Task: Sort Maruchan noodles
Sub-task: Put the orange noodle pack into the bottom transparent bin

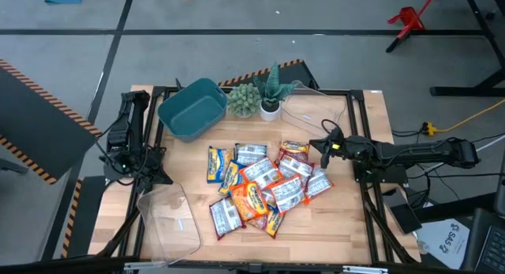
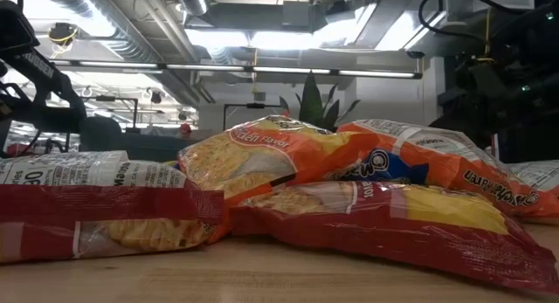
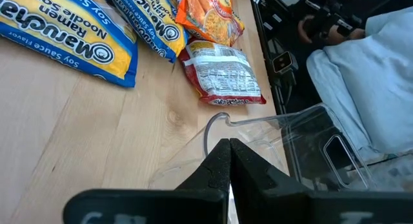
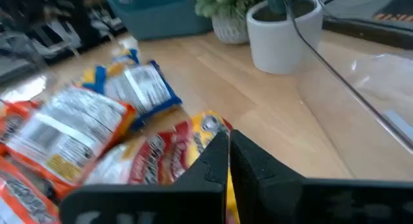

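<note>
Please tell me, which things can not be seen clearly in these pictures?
- Exact count of noodle packets: they overlap in the high view.
- Teal bin and clear tub: hidden behind packets in the low view.
- Right wrist view: near packets blurred, labels unreadable.
- Left gripper: covers part of the tub rim.

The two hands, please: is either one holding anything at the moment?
Nothing is held: the left hand and right hand are both shut and empty.

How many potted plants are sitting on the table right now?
2, both at the table's far edge, right of the teal bin: a round bushy plant, and touching it a spiky plant in a white pot. None seems hidden.
</note>
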Controlling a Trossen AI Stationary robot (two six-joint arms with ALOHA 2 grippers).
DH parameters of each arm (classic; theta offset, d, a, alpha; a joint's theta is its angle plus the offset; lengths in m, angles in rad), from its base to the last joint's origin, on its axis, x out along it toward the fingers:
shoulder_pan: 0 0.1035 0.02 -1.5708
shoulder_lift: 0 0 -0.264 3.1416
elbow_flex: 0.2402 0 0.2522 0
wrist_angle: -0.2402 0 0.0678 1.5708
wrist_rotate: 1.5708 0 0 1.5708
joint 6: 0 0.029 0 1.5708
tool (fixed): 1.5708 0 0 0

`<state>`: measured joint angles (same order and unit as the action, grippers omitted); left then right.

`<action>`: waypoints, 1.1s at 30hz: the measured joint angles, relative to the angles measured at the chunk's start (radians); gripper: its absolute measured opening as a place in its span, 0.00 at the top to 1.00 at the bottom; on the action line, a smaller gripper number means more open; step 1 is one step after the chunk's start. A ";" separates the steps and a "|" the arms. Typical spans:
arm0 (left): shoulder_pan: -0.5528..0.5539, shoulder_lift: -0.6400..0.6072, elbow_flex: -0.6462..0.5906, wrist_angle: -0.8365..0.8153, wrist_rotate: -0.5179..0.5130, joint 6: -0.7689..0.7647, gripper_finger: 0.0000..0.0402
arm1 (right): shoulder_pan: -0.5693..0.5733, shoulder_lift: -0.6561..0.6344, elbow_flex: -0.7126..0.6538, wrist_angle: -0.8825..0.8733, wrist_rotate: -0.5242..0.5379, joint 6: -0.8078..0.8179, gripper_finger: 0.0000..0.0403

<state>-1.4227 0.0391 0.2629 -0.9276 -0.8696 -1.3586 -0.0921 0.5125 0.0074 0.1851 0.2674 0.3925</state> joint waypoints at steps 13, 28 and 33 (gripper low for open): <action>0.000 0.000 0.000 0.000 0.000 0.001 1.00 | 0.000 0.000 0.006 0.146 -0.147 0.184 0.99; 0.000 0.000 0.000 0.055 0.072 0.060 1.00 | 0.000 0.000 0.007 0.331 -0.355 0.181 0.99; 0.000 0.000 0.000 0.227 -0.019 0.072 1.00 | 0.000 0.000 0.007 0.330 -0.368 0.180 0.99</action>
<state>-1.4227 0.0391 0.2626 -0.7006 -0.8881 -1.2868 -0.0921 0.5125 0.0147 0.5152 -0.1004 0.5724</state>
